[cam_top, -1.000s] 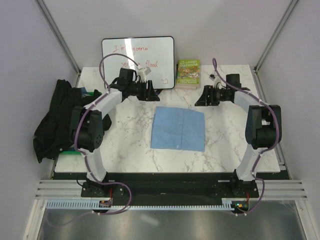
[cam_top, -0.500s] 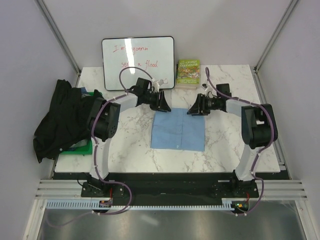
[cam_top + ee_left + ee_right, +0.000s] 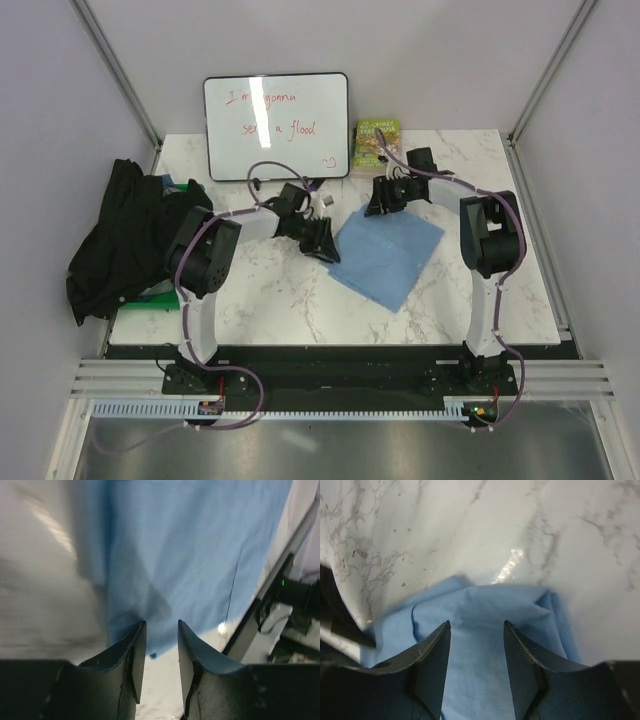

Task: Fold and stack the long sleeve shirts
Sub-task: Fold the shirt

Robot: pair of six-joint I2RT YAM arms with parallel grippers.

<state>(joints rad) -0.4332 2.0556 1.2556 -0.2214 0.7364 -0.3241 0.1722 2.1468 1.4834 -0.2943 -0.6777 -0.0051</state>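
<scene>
While the blue shirt (image 3: 385, 255) lies skewed on the table (image 3: 260, 300) | left gripper (image 3: 322, 243) at its left corner, right gripper (image 3: 383, 198) at far corner; jaws half-closed astride cloth, pinch unclear | likely corner grabs for folding

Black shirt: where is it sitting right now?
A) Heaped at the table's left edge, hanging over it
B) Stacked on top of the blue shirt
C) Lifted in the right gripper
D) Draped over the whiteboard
A: the black shirt lies bunched at the left edge of the table and spills over it, well apart from the folded blue shirt.
</scene>
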